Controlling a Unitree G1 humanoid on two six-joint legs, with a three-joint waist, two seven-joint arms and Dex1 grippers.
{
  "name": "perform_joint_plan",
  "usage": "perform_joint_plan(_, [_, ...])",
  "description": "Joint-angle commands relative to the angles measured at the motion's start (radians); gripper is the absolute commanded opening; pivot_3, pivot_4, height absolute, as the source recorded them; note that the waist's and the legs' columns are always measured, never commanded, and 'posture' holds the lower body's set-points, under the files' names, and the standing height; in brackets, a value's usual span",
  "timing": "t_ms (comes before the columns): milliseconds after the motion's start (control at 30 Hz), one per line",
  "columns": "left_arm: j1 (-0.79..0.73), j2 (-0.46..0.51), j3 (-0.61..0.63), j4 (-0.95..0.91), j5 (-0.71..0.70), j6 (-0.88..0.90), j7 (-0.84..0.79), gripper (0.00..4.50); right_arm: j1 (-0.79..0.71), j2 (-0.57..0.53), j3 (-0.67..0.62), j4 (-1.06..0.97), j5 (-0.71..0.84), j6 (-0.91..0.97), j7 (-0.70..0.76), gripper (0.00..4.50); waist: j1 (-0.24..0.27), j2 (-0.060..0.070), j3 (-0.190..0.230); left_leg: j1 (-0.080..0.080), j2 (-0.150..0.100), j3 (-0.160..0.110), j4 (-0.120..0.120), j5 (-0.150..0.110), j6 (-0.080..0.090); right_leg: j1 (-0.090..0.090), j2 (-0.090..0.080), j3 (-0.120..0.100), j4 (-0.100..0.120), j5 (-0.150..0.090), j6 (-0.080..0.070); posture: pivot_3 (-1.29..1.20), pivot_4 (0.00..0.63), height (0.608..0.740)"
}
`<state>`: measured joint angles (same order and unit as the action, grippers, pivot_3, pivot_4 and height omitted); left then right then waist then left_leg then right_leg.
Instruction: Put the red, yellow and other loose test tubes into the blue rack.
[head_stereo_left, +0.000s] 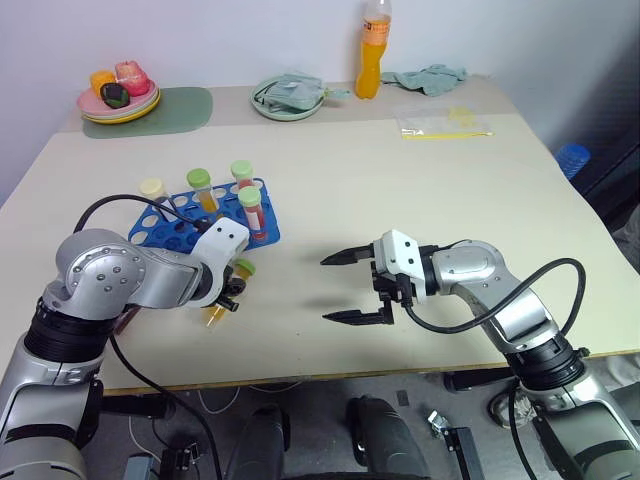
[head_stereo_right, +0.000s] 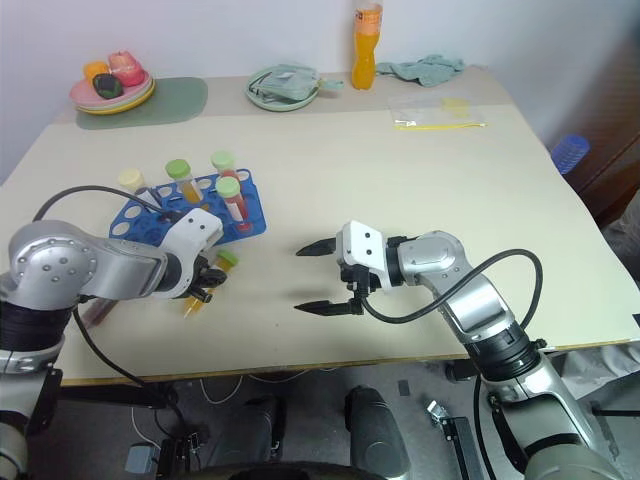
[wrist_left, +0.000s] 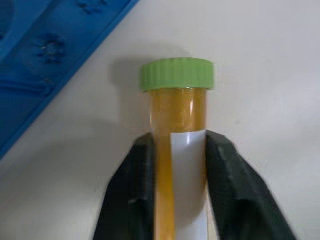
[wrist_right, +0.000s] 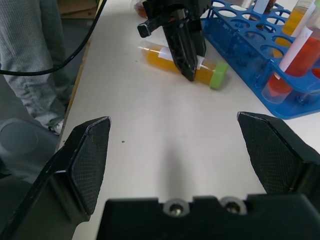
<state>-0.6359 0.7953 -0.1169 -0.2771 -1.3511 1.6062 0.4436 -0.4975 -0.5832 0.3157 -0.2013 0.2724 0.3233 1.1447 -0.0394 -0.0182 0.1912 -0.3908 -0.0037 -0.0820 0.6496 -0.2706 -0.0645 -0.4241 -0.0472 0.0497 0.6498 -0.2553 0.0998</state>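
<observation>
I had the left gripper (wrist_right: 189, 62) clamped on the yellow tube (wrist_left: 178, 150), lying flat just beside the blue rack (head_stereo_left: 165, 228); right gripper (head_stereo_left: 352, 287) open, farther off

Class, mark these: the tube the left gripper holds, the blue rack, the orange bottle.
yellow tube (wrist_left: 176, 75), left wrist view, green cap.
blue rack (head_stereo_left: 158, 226), left eye view, top plate.
orange bottle (head_stereo_left: 371, 70), left eye view, body.

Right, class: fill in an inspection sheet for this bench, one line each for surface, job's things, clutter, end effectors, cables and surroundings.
Surface: beige table, one.
Job's things: blue rack holding capped tubes; yellow tube lying beside it.
Clutter: plates of toy food, bowl with cloth, orange bottle, plastic bag.
End effectors: left end effector shut on yellow tube; right end effector open, holding nothing.
Cables: black cable looping along right arm.
Surroundings: person's grey trouser leg.
</observation>
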Motion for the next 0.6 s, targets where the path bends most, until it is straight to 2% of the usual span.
perform_joint_plan(33, [0.018,0.039,0.069,-0.065,-0.067,0.008,0.021,0.72,-0.002,0.009,0.002,-0.043,-0.004,-0.006,-0.008,4.50,-0.001,0.000,0.000,0.000,0.000,0.000,0.000,0.000,0.000,0.000,0.000,0.000,0.000,0.000,0.000,0.00,0.150,0.740])
perform_joint_plan(133, [0.072,0.065,0.180,-0.201,-0.060,-0.069,-0.007,0.72,0.002,0.009,-0.007,-0.046,-0.001,0.003,-0.016,4.50,-0.002,0.000,0.000,0.000,0.000,0.000,0.000,0.000,0.000,0.000,0.000,0.000,0.000,0.000,0.000,0.00,0.150,0.740])
perform_joint_plan(233, [0.224,0.106,0.346,-0.416,0.136,-0.304,-0.135,0.72,0.014,0.018,-0.021,-0.042,0.003,0.016,-0.043,4.50,-0.002,0.000,0.000,0.000,0.000,0.001,-0.001,0.001,-0.001,-0.001,0.000,0.001,0.000,0.000,0.000,0.00,0.150,0.740])
perform_joint_plan(300, [0.315,0.129,0.383,-0.477,0.294,-0.440,-0.191,0.72,0.019,0.038,-0.032,-0.029,0.006,0.028,-0.074,4.50,-0.001,0.000,0.000,0.000,0.000,0.001,-0.001,0.001,-0.002,-0.001,0.000,0.001,0.000,0.000,0.000,0.00,0.150,0.740])
perform_joint_plan(400, [0.384,0.013,0.395,-0.491,0.479,-0.698,-0.244,0.72,0.012,0.121,-0.046,0.033,-0.016,0.047,-0.184,4.50,0.006,0.000,-0.001,0.001,0.000,0.002,-0.001,0.001,-0.002,0.000,0.000,0.001,-0.001,0.000,-0.001,0.00,0.150,0.740])
perform_joint_plan(467, [0.396,-0.097,0.315,-0.456,0.677,-0.884,-0.207,0.72,0.015,0.176,-0.043,0.068,-0.045,0.043,-0.255,4.50,0.016,0.000,-0.001,0.001,0.000,0.002,-0.001,0.001,-0.002,0.001,0.001,0.001,-0.001,0.000,-0.001,0.00,0.150,0.740])
perform_joint_plan(533, [0.397,-0.157,0.157,-0.378,0.934,-1.059,-0.174,0.72,0.024,0.220,-0.039,0.082,-0.057,0.044,-0.299,4.50,0.027,-0.001,-0.001,0.000,0.000,0.003,0.000,0.001,-0.002,0.001,0.000,0.001,-0.002,0.000,-0.001,0.00,0.150,0.740])
perform_joint_plan(600, [0.394,-0.220,0.057,-0.286,1.110,-1.184,-0.145,0.72,0.031,0.245,-0.037,0.080,-0.057,0.052,-0.320,4.50,0.031,-0.001,-0.002,0.000,-0.001,0.003,0.000,0.001,-0.002,0.001,0.000,0.001,-0.002,0.000,0.000,0.00,0.150,0.740])
